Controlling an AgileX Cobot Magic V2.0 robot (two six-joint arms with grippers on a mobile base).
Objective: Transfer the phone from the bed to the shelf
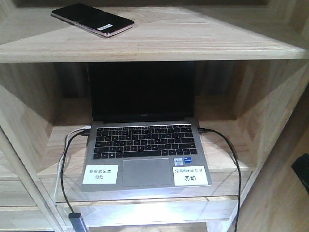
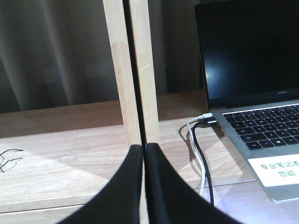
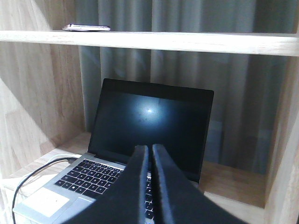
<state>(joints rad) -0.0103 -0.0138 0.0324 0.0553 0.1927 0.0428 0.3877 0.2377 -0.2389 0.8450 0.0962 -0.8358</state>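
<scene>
Front-facing view: phone (image 1: pixel 92 20) lying flat, screen up, on top plank of shelf (image 1: pixel 203 38), toward left, set at a slant w/ one long edge near the front lip but fully supported, nothing hanging over. Pinkish rim and small white sticker visible at near end. Looks put there deliberately: flat on broad face, so won't slide or tip. Below, in next compartment, grey laptop (image 1: pixel 145 145) open, screen dark, two white labels on palm rest; black and white cables (image 1: pixel 67 150) plugged at left side, another black cable at right, trailing down over front edge. Phone well apart from laptop, separate level. Right wrist view: phone (image 3: pixel 87 28) seen edge-on as thin sliver on upper plank; right hand (image 3: pixel 149 186) clenched, fingers pressed together w/ only a hairline between, nothing in it, hanging low in front of laptop keyboard, well below phone. Left wrist view: left hand (image 2: pixel 144 186) likewise clenched and empty, fingers touching, facing a pale upright post (image 2: pixel 133 70) of shelf, laptop off to right. No bed in any view. Judging by that: placing done, both hands clear of phone, task prob. complete or nearly so.
</scene>
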